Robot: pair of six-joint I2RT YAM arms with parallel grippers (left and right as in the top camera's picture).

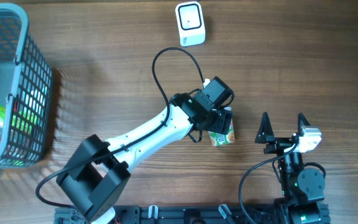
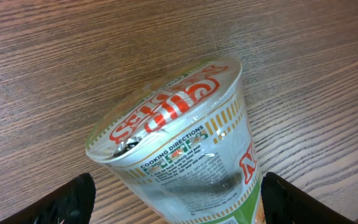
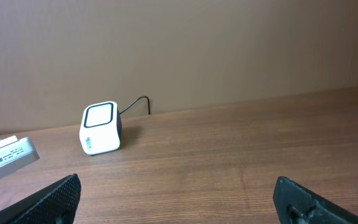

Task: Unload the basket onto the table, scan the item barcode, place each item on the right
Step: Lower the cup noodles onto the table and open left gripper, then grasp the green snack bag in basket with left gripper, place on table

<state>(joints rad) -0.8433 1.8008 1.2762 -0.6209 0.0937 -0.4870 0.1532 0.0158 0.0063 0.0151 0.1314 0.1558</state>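
1. Since bare wood shows between one finger of the left gripper (image 2: 176, 186) and the cup, we call its jaws wide apart and holding nothing. The other finger sits just beside the cup wall, and we can't tell if it touches.
2. Between those fingers the Cup Noodles cup (image 2: 185, 143) rests on the table (image 1: 104, 37), with its foil lid and cooking-directions panel facing the wrist camera. It is lying on its side. A barcode shows on its green part.
3. From overhead the cup is mid-table, between the two arms and well apart from the barcode scanner (image 1: 190, 23) at the far edge.
4. Our guess at why: it sits where either arm can take it, so a fresh grip could turn the barcode side toward the scanner window.
5. The right gripper (image 1: 283, 118) is spread fully and empty, near the cup and aimed at the far edge, to the right of the scanner. We think it is waiting its turn.
6. The mesh basket (image 1: 17, 74) at far left holds other packaged goods and is not in play.
7. We judge the scan not yet done. The next grip must leave the barcode uncovered, and a light cup could roll if nudged.
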